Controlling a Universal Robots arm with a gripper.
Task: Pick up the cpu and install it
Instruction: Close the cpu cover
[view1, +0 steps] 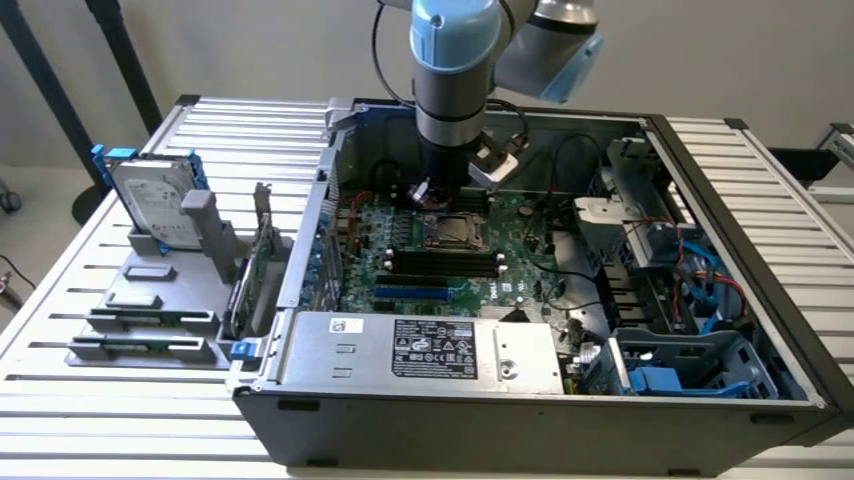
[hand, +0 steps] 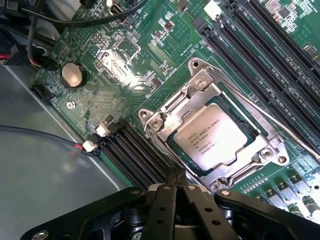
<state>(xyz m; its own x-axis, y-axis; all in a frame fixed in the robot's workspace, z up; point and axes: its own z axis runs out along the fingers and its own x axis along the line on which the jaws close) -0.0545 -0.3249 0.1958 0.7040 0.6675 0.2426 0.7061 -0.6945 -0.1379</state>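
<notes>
While our hand (hand: 176, 187) hangs closed and empty, the cpu (hand: 211, 136) lies in the socket (hand: 210, 132) at frame centre; we risk scraping it or bending pins.

This looks like a robotics lab or test bench for computer assembly. A grey and light-blue industrial robot arm (view1: 454, 60) reaches into an open dark metal desktop computer case (view1: 534, 400) lying on a counter of ribbed aluminium slats (view1: 107, 250). Beside the case, a dull grey plastic fixture tray (view1: 147, 320) holds a silver hard drive with blue rails (view1: 150, 195) upright. Plain pale walls stand behind.
</notes>
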